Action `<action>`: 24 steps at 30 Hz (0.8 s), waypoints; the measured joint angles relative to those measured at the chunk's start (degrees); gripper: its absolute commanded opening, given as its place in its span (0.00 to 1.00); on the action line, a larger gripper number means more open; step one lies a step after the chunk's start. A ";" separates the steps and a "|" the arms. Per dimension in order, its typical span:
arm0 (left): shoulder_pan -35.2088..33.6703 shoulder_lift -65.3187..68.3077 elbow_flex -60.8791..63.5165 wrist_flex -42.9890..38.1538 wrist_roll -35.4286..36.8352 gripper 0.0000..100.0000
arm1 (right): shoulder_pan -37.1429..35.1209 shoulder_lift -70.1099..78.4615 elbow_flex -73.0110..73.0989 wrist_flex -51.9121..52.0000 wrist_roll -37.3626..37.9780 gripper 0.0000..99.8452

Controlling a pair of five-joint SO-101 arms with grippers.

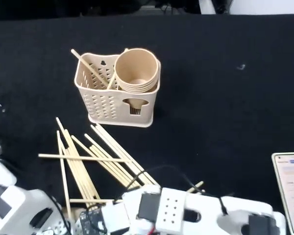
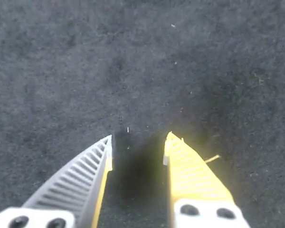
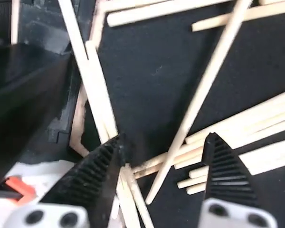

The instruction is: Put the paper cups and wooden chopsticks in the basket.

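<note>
The left gripper (image 2: 138, 137) hangs over a dark, felt-like table cover (image 2: 133, 57), its two ribbed fingers spread apart with nothing but bare cover in the gap between their tips. One is a grey finger (image 2: 90, 168) and the other a yellow finger (image 2: 192, 173), and both taper to points just above the surface. A thin pale sliver (image 2: 212, 158) sticks out just beside the yellow finger, too small to identify, and a few light specks (image 2: 173, 25) dot the cover farther off.
</note>
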State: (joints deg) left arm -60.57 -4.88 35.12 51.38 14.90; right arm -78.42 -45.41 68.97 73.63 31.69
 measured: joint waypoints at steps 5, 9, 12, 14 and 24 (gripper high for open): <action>0.00 0.00 0.00 0.00 0.00 0.18 | 0.53 10.20 0.00 -3.87 0.00 0.25; 0.00 0.00 0.00 0.00 0.09 0.18 | 0.18 15.65 -1.23 -6.51 -0.09 0.25; 0.00 0.00 0.00 0.00 0.09 0.18 | 0.18 16.70 -1.67 -7.03 -0.09 0.25; 0.00 0.00 0.00 0.00 0.09 0.18 | 0.18 16.70 -1.67 -7.03 -0.09 0.25; 0.00 0.00 0.00 0.00 0.09 0.18 | 0.35 16.70 -5.89 -0.79 0.00 0.25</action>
State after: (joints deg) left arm -60.57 -4.88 35.12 51.38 14.99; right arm -78.07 -28.70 63.08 72.84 31.69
